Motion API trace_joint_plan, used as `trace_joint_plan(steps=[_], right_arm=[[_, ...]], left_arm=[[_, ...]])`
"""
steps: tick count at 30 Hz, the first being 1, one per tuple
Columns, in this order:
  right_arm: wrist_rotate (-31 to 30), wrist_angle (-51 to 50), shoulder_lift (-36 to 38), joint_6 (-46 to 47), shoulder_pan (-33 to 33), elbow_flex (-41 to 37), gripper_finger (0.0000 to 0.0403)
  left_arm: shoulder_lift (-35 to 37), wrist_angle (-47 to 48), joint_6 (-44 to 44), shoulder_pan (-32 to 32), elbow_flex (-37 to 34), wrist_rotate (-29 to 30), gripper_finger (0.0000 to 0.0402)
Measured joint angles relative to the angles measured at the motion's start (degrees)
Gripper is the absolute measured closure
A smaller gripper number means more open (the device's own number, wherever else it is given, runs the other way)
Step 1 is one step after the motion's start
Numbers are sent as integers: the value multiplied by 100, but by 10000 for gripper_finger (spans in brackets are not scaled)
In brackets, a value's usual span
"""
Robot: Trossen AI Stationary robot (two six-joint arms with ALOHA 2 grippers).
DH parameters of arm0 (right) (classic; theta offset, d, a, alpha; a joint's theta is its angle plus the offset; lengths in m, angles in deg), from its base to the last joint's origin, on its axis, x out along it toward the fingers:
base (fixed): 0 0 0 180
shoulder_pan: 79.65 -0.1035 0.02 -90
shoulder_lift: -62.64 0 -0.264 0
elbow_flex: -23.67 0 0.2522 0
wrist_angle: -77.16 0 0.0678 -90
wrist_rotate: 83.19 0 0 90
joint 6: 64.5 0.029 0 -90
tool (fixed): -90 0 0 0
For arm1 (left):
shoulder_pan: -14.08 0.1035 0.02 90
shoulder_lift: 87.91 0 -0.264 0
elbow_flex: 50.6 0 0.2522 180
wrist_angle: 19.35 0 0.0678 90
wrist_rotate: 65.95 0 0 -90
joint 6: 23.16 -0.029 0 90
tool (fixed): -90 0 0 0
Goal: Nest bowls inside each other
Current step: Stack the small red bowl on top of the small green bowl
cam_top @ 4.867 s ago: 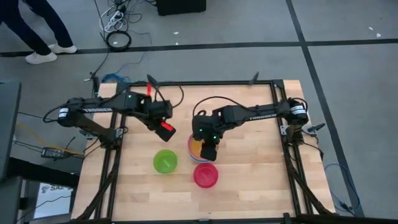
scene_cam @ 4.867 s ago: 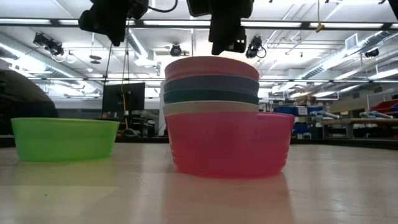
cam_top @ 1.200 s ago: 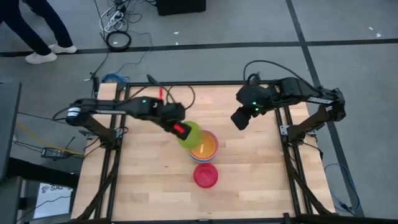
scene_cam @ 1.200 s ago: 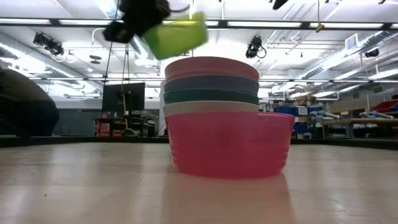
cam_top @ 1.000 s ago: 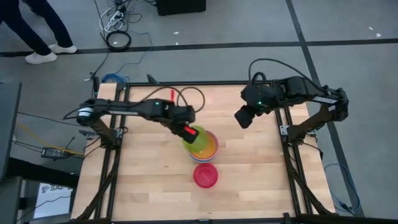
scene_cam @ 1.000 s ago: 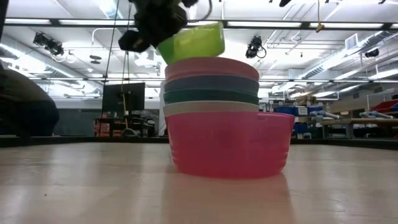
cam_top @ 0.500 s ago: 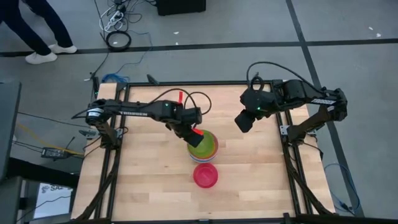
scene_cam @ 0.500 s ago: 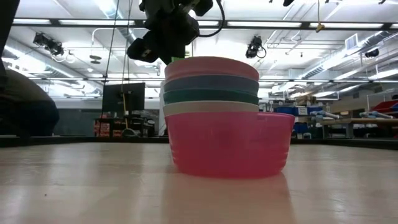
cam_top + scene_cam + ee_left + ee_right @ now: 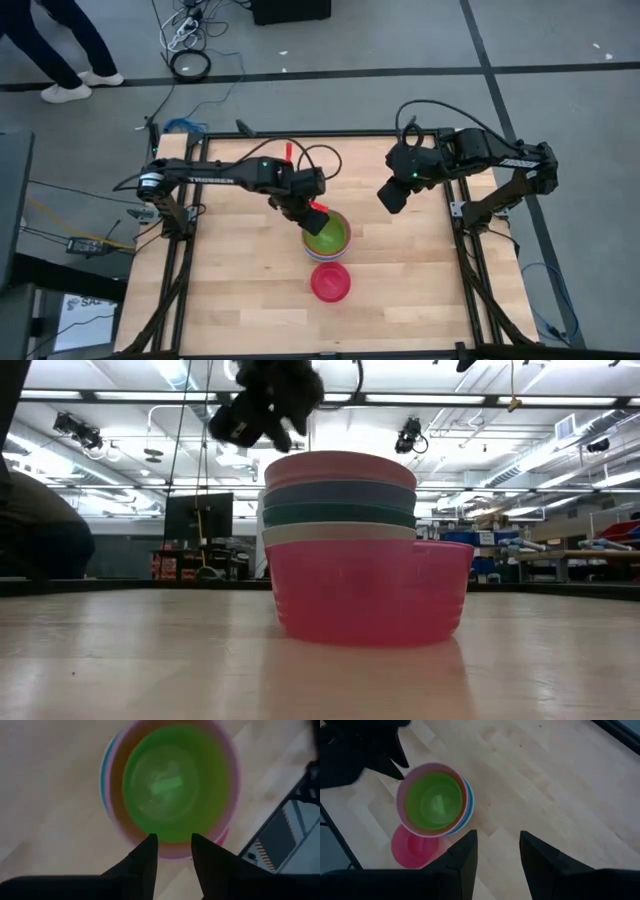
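Lime green bowl: moved from the left gripper into the stack. Red bowl: nearest, alone on the table; likely light, stiff, slick; best pinched at the rim. Left fingers: spread, empty, above the stack. Right gripper: beyond, fingers apart, empty.

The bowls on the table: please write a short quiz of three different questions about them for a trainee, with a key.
1. True or false: the lime green bowl sits inside the stack.
2. Which bowl stands alone on the table? A) red bowl B) white C) yellow
3. Fill in: the left gripper hangs over the stack's rim with its jaws ____.

Key: 1 true; 2 A; 3 open. The right gripper waits aside, open and empty.
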Motion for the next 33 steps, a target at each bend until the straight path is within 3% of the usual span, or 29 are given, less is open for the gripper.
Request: trace_joint_plan(steps=[6, 8, 15, 23, 33], right_arm=[[16, -457, 0, 276, -217, 0, 268], [39, -799, 0, 756, -395, -6, 268], [155, -109, 85, 2803, -1335, -780, 268], [250, 3095, -588, 4101, -1982, -2215, 268], [517, 3807, -2143, 4596, -2165, -2166, 277]], left_arm=[[4, 1230, -714, 78, 1114, 925, 272], [4, 1830, -955, 84, 1594, 1340, 272], [324, 3091, -1747, 76, 2669, 2477, 272], [1210, 3188, -2095, -49, 2649, 2512, 272], [2076, 3180, -2065, -382, 2641, 2486, 272]])
